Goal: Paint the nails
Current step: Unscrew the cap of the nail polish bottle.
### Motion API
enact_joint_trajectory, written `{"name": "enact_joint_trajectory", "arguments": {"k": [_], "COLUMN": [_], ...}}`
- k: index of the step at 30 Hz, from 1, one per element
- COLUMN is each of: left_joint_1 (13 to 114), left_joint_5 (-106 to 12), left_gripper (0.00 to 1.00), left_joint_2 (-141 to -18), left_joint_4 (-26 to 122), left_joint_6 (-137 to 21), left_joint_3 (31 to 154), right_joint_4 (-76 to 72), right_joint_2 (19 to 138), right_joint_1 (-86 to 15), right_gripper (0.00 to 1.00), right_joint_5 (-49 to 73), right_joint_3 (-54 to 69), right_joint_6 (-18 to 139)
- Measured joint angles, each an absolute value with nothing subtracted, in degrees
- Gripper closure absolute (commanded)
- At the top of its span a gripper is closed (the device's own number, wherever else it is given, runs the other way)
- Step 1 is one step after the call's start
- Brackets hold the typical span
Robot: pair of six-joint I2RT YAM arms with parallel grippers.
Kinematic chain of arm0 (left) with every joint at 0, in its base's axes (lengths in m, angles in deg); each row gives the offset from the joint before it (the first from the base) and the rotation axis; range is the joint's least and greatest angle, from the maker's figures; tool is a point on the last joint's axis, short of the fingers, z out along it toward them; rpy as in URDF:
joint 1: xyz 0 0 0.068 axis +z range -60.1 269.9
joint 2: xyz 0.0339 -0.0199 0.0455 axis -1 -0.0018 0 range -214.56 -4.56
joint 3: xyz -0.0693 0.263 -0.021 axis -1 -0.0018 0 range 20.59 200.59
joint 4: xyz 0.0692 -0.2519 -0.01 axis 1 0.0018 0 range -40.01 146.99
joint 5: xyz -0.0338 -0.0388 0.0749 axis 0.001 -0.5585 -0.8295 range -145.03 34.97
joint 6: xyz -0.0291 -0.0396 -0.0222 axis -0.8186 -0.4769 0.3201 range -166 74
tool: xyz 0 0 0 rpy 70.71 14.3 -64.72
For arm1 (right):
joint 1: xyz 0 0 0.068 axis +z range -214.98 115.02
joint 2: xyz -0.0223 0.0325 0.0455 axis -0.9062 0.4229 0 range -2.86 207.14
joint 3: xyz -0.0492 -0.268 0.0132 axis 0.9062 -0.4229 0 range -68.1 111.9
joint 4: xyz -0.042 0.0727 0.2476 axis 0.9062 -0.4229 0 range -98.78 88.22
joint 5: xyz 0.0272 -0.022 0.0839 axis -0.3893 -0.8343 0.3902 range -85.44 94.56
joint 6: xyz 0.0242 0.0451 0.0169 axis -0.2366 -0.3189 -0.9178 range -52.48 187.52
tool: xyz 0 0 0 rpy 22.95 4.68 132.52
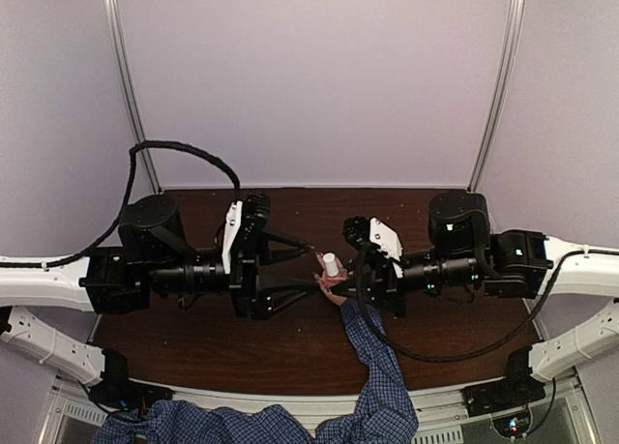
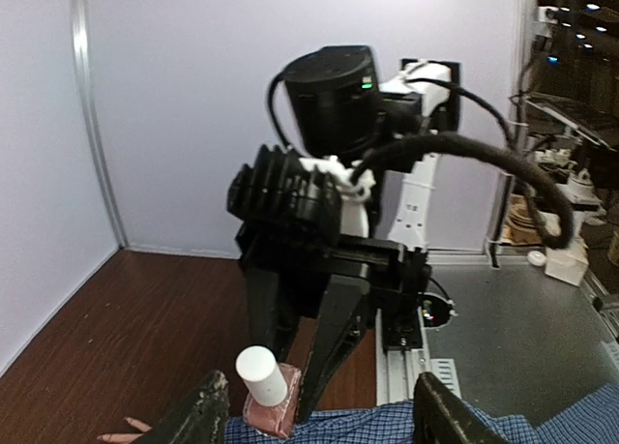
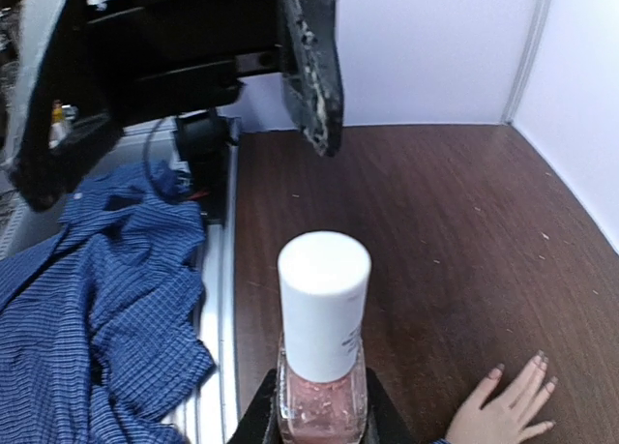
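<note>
I can make out the nails as tiny pale tips on the hand. It lies flat on the brown table, fingers spread, low and just to the right of my right pincer in its wrist view. That pincer clamps the pink polish bottle, white cap upward. Facing it, the left pincer has its jaws wide apart, near the cap, gripping nothing. A blue checked sleeve passes under the right pincer.
</note>
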State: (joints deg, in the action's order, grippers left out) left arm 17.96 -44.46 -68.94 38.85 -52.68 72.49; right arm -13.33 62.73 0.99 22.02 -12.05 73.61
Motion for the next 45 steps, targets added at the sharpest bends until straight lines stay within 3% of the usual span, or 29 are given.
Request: {"name": "enact_joint_trajectory", "arguments": {"k": [3,14,24,35,45], "left_joint_1": [18.0,18.0,18.1,18.4,18.6], "left_joint_5": [-33.3,-21.4,-15.6,-14.1,-20.7], "left_gripper": [0.38,0.5,0.68,0.99,1.0], "left_joint_2": [-67.1,-71.5,-75.0,-76.2,-76.2], "left_joint_4": [37.6,37.9,35.2,34.6,35.0], "left_joint_6": [-49.2,-45.3,-47.2,-49.6,-51.1], "left_joint_3": [71.4,73.7,74.5,75.2,75.4], "right_joint_4": [-13.2,-15.8,-17.2,-18.2,-21.0], "right_joint_2": [63.1,67.0,68.6,68.8,66.3], "right_joint_1": [0.9,0.9,1.0,1.3,1.3], "right_gripper": [1.0,1.0,1.0,1.0,1.0], "right_joint_5": [36.9,52.8,57.8,59.5,49.4], "right_joint_3": [-11.7,-6.4,-5.8,-5.4,-5.3], "right_joint_6": [73.6,73.6,73.6,74.6,75.2]}}
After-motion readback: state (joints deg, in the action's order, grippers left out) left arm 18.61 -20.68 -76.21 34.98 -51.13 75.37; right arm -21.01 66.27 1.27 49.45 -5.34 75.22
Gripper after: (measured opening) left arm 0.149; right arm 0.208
